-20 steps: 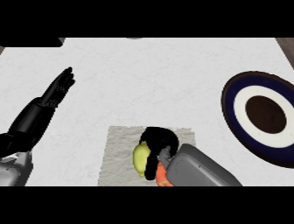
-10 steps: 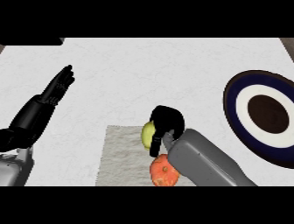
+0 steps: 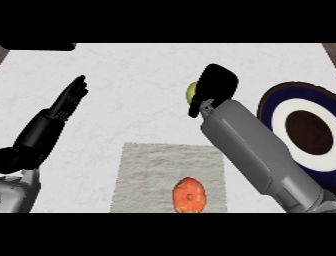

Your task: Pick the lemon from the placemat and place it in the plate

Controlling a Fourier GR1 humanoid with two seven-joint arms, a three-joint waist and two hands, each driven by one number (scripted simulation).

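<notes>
Fingers of right hand (image 3: 217, 87) hold lemon (image 3: 191, 90) beside plate (image 3: 274, 107).

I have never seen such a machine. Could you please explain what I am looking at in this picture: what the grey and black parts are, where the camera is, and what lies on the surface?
The camera sits where the robot's head is and looks steeply down at a white counter. The two grey forearms coming in from the bottom belong to a humanoid robot; each ends in a black hand.

The left hand shows at the left, fingers straight, holding nothing; it is only resting. The right hand is curled round a yellow-green lemon, which peeks out at the hand's left side and is held above the counter.

On the counter lie a grey placemat with an orange fruit on it, and at the right a round plate with dark blue, white and brown rings. The lemon is not yet on the plate.
</notes>
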